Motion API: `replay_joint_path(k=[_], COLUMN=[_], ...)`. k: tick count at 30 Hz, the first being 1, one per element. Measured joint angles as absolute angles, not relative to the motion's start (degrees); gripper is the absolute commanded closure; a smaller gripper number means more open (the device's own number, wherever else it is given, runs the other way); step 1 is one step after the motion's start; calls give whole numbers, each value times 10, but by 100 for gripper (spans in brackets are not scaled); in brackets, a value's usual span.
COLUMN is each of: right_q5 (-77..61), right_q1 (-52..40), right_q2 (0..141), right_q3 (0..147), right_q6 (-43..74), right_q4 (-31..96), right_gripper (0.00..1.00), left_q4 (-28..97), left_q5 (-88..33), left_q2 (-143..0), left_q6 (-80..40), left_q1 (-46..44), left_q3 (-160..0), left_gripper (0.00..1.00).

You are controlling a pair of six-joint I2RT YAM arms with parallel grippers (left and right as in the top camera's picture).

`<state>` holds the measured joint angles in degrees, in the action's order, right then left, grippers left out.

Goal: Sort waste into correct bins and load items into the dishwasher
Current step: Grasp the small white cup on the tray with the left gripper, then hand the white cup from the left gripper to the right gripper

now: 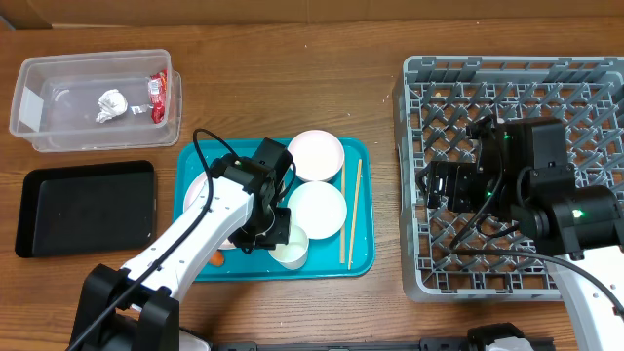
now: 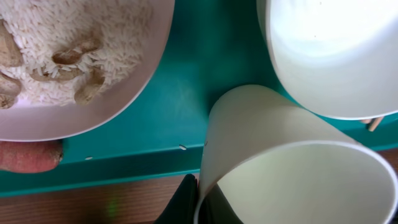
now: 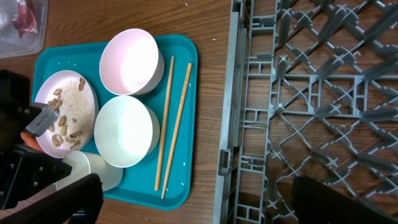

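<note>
My left gripper (image 1: 276,234) is shut on the rim of the small white cup (image 2: 292,168), which tilts on the teal tray (image 1: 361,258). Next to it are the plate (image 2: 143,81) of rice and peanut shells, two white bowls (image 1: 316,154) (image 1: 316,211), the chopsticks (image 1: 351,210) and the orange carrot (image 2: 28,155) at the tray's front edge. My right gripper (image 3: 199,205) is open and empty over the left part of the grey dish rack (image 1: 517,97). The clear tub (image 1: 93,68) holds the tissue ball (image 1: 110,103) and the red wrapper (image 1: 158,95).
The black tray (image 1: 86,208) lies left of the teal tray, below the clear tub. A strip of bare wooden table separates the teal tray from the rack's left wall (image 3: 233,93).
</note>
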<state>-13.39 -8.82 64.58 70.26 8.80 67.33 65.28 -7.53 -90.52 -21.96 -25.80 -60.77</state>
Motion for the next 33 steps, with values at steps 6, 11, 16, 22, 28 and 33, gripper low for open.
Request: replay_joint_path(k=[6, 11, 16, 22, 28, 33], right_q5=[-125, -79, -110, -336, -465, -538], right_q1=[-88, -88, -88, -88, -76, -69], right_q2=[646, 647, 681, 707, 714, 738], right_q3=[703, 703, 702, 702, 702, 702], right_q6=[88, 89, 83, 30, -13, -26], right_q4=[683, 681, 627, 474, 425, 406], right_gripper=[0, 0, 0, 0, 0, 0], left_q4=[708, 758, 582, 476, 475, 468], left_q5=[-78, -185, -446, -677, -748, -770], left_q2=[-905, -908, -909, -911, -911, -911], left_q6=[-215, -138, -108, -145, -151, -160], left_q1=[-247, -171, -123, -123, -109, -100], left_q3=[-620, -748, -795, -796, -796, -796], left_gripper=[96, 96, 96, 96, 96, 96])
